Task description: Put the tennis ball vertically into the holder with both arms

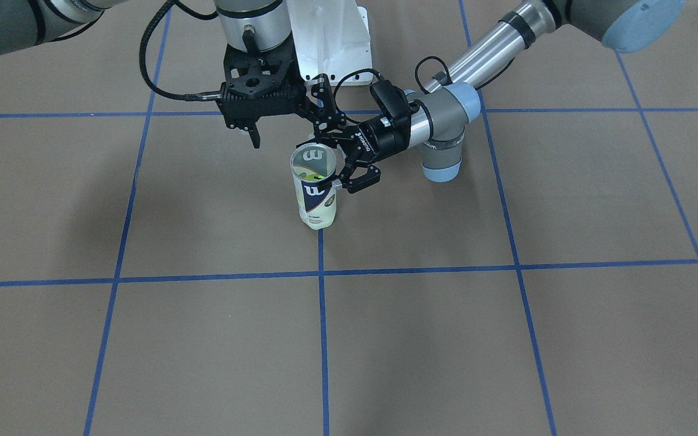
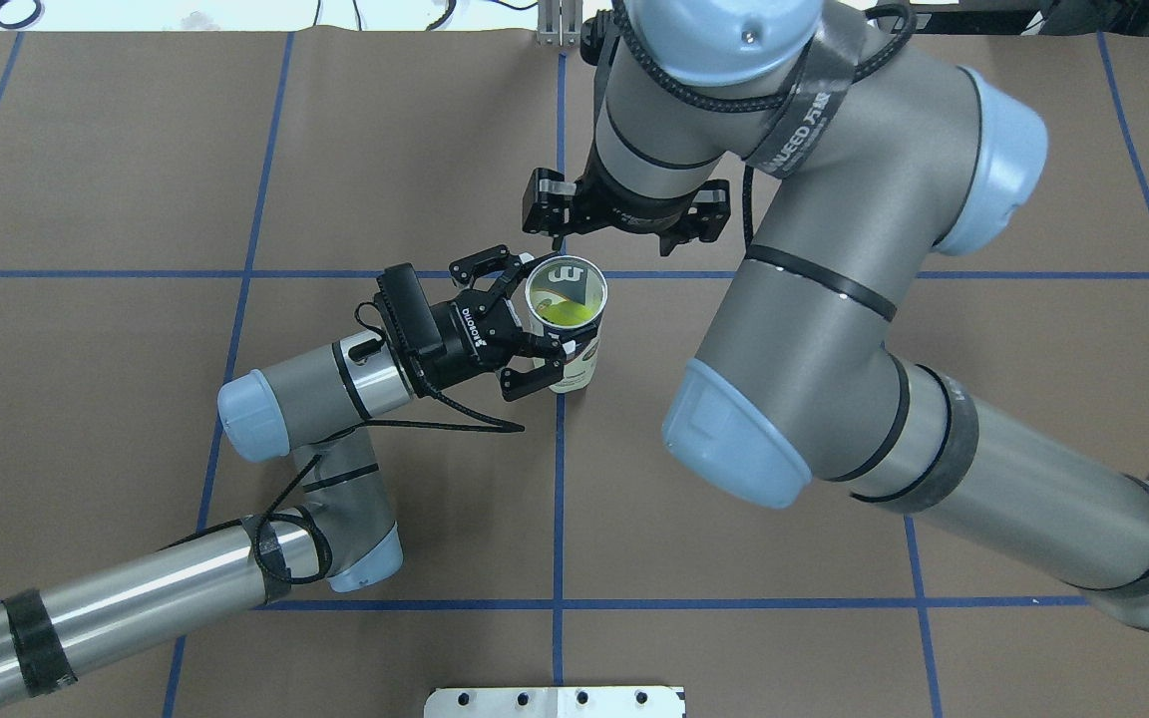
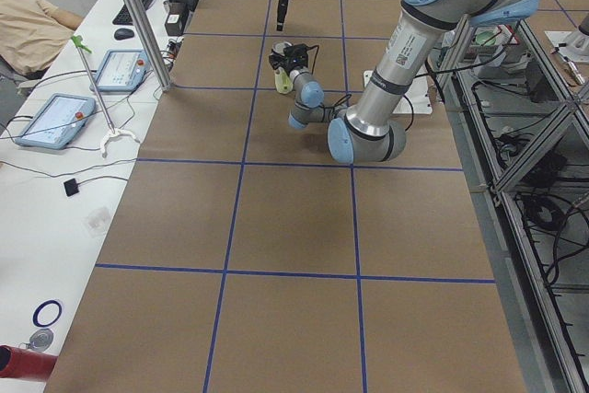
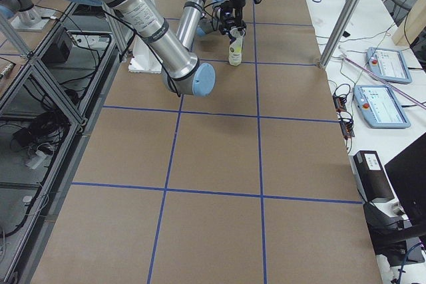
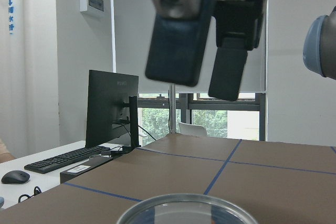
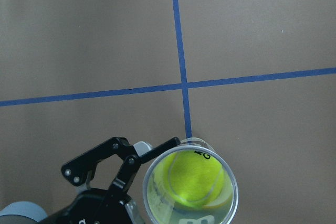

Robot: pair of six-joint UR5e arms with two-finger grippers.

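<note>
Clear plastic tennis-ball can stands upright, mouth up, yellow ball inside; my left gripper clamps it, right gripper gapes empty.

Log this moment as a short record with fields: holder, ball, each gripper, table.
holder: clear can, upright on the table, open mouth up
tennis ball: yellow-green, inside the holder, below its rim
left gripper: comes in from the side, fingers closed on the holder's upper wall
right gripper: higher than the holder's mouth, pointing down, open, empty
table: brown surface with a blue tape grid; the holder stands on a tape line
</note>
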